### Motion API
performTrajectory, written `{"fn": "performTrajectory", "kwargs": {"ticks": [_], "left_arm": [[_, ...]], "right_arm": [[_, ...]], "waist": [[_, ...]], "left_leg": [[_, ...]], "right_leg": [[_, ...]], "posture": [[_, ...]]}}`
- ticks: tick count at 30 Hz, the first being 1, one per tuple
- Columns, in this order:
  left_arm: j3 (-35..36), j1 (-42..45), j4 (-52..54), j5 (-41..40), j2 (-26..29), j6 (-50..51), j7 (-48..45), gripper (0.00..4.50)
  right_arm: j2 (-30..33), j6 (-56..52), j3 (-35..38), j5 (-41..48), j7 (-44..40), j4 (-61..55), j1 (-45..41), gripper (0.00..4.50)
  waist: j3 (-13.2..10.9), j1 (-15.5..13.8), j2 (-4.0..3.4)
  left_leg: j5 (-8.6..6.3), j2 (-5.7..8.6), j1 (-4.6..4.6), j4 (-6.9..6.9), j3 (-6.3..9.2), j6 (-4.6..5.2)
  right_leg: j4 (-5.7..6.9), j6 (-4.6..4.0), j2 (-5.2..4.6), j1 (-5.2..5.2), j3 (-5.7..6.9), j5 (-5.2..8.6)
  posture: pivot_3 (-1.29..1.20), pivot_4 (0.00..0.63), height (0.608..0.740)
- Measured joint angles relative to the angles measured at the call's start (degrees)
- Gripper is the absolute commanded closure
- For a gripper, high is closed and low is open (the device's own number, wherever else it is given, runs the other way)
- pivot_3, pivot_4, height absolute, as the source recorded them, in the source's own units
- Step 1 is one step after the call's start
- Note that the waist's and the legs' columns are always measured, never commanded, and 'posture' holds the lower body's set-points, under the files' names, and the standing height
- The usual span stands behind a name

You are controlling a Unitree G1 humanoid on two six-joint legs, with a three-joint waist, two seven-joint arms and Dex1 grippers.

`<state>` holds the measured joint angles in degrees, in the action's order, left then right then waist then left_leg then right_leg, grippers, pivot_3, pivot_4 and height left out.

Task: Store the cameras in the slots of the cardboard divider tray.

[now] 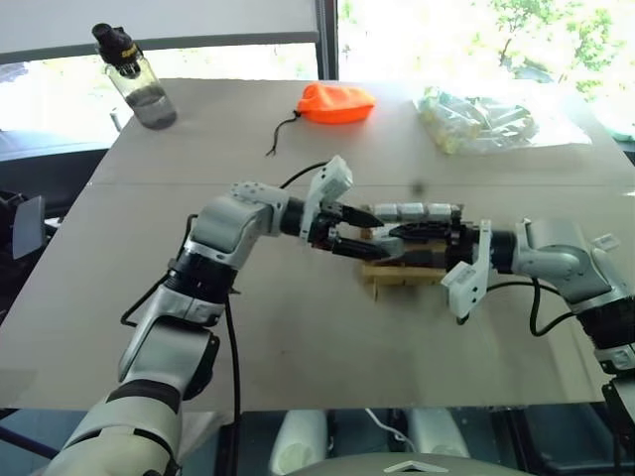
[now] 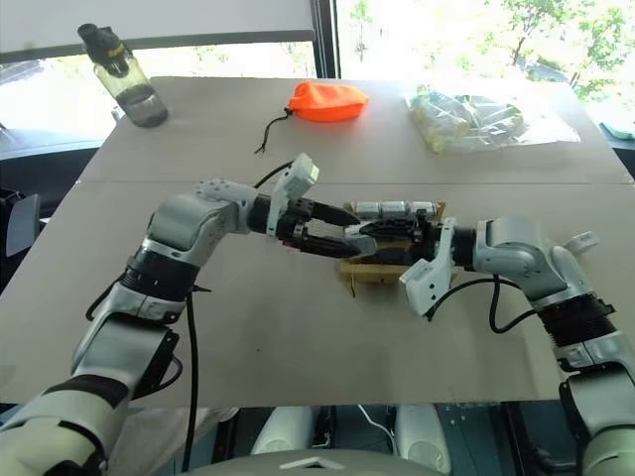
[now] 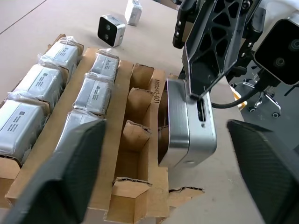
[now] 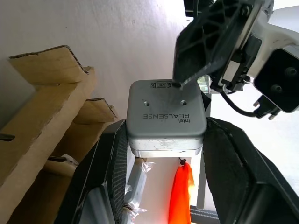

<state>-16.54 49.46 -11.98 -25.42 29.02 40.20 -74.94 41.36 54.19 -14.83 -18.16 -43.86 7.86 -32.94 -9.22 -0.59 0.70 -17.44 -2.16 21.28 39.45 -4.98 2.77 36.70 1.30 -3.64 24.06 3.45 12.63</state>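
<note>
Silver-grey camera [image 4: 166,116], rounded corners, smooth metal case, "intel REALSENSE" printed on the flat back with two small screw holes above it; a dark slot-like port on one narrow edge [image 3: 202,114]. Pinched between the two black fingers of the right gripper [image 4: 166,140], pads pressed on its opposite sides. Held just above the near, empty row of the tray [image 3: 140,154], at the tray's left end, standing on edge with its long axis roughly upright and the broad back turned toward the right wrist. Fingertip of the left gripper [image 1: 362,230] touching the camera's top edge in the right wrist view; left fingers [image 3: 60,172] spread wide to either side of the camera, not closed on it.

Brown cardboard tray on the table [image 1: 298,337], between the two arms. Far two rows filled with plastic-wrapped cameras [image 3: 42,84] lying lengthwise in their slots; near row's compartments bare. Two more cameras [image 3: 111,30] loose on the table just to the right of the tray.
</note>
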Motion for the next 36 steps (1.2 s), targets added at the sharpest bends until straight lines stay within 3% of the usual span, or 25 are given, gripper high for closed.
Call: {"fn": "performTrajectory", "kwargs": {"ticks": [4,5,9,10,11,13,14,19,25,29,36], "left_arm": [[0.01,0.00,0.10,0.55,-0.39,-0.44,-1.14,3.65],[0.00,0.00,0.14,0.62,-0.39,-0.68,-1.14,3.81],[0.15,0.00,0.15,0.82,-0.39,-0.65,-1.16,3.79],[0.19,0.03,0.15,0.94,-0.40,-0.64,-1.20,3.79],[0.18,0.03,0.14,1.04,-0.41,-0.59,-1.28,3.79],[0.18,0.09,0.12,1.34,-0.75,-0.78,-1.27,3.79],[0.18,0.14,0.06,1.58,-0.83,-0.96,-1.25,3.79],[0.33,0.38,-0.10,2.79,-1.69,-5.01,-1.49,3.79],[-0.09,-1.38,0.03,5.94,-1.87,-13.17,-2.27,3.79],[-2.20,-2.08,-0.57,9.63,-3.25,-18.97,-1.70,3.79],[-4.27,-2.40,-2.42,14.79,-4.66,-21.93,0.41,3.79]], "right_arm": [[0.19,-1.17,-0.07,0.08,0.01,0.01,-0.03,2.72],[0.18,-1.49,-0.10,0.19,0.01,0.00,-0.03,2.72],[0.23,-3.52,-0.20,0.39,-0.03,-1.22,0.44,2.72],[0.30,-4.93,-0.19,0.64,-0.08,-2.23,0.96,1.65],[0.33,-6.08,-0.15,1.20,-0.07,-3.08,1.46,1.35],[0.98,-9.41,0.37,4.13,-0.16,-5.63,4.10,0.24],[1.51,-10.45,0.49,5.11,-0.33,-6.15,5.20,0.05],[6.21,-17.63,5.75,16.58,-2.06,-11.03,15.42,0.05],[10.21,-46.03,20.65,48.40,-5.05,-22.92,38.66,0.05],[7.84,-53.96,29.53,61.92,-9.93,-26.61,52.27,0.05],[0.03,-52.31,39.56,65.44,-20.71,-20.52,59.67,0.05]], "waist": [[0.00,-0.01,0.00],[0.00,-0.01,0.00],[0.00,-0.01,0.00],[0.00,-0.03,0.00],[0.00,-0.06,0.00],[0.00,-0.24,0.00],[0.00,-0.27,0.00],[0.00,-0.30,0.03],[-0.01,-0.36,0.04],[0.02,-0.70,0.08],[0.02,-0.30,0.08]], "left_leg": [[0.00,0.00,0.00,0.00,0.01,0.00],[0.00,0.00,0.00,0.00,0.00,0.00],[0.00,0.00,0.00,0.00,0.01,0.00],[0.00,0.00,0.00,0.00,0.03,0.00],[0.00,0.00,0.01,0.00,0.03,0.00],[0.00,0.00,0.06,0.00,0.09,0.00],[0.00,0.02,0.08,0.01,0.12,0.00],[0.00,0.04,0.36,0.14,0.39,0.00],[-0.01,0.06,0.45,0.18,0.62,0.02],[-0.02,0.07,0.39,0.21,0.85,0.05],[-0.21,0.04,0.35,0.34,0.76,0.39]], "right_leg": [[0.00,0.00,0.00,0.00,0.01,0.00],[0.00,0.00,0.00,0.00,0.01,0.00],[0.01,0.00,0.00,0.00,0.00,0.00],[0.01,0.00,0.00,0.00,0.01,0.00],[0.01,0.00,-0.01,0.00,0.02,0.00],[0.00,0.00,-0.04,0.00,0.09,0.00],[-0.01,0.00,-0.06,0.00,0.11,0.00],[-0.05,0.00,-0.10,0.07,0.32,-0.01],[-0.04,-0.02,-0.11,0.04,0.46,-0.02],[-0.11,-0.02,-0.06,-0.19,0.51,-0.01],[-0.12,-0.01,0.00,-0.20,0.47,-0.01]], "posture": [[0.00,0.150,0.740],[0.00,0.150,0.740],[0.00,0.150,0.740],[0.00,0.150,0.740],[0.00,0.150,0.740],[0.00,0.150,0.740],[0.00,0.150,0.740],[0.00,0.150,0.740],[0.00,0.150,0.740],[0.00,0.150,0.740],[0.00,0.150,0.740]]}}
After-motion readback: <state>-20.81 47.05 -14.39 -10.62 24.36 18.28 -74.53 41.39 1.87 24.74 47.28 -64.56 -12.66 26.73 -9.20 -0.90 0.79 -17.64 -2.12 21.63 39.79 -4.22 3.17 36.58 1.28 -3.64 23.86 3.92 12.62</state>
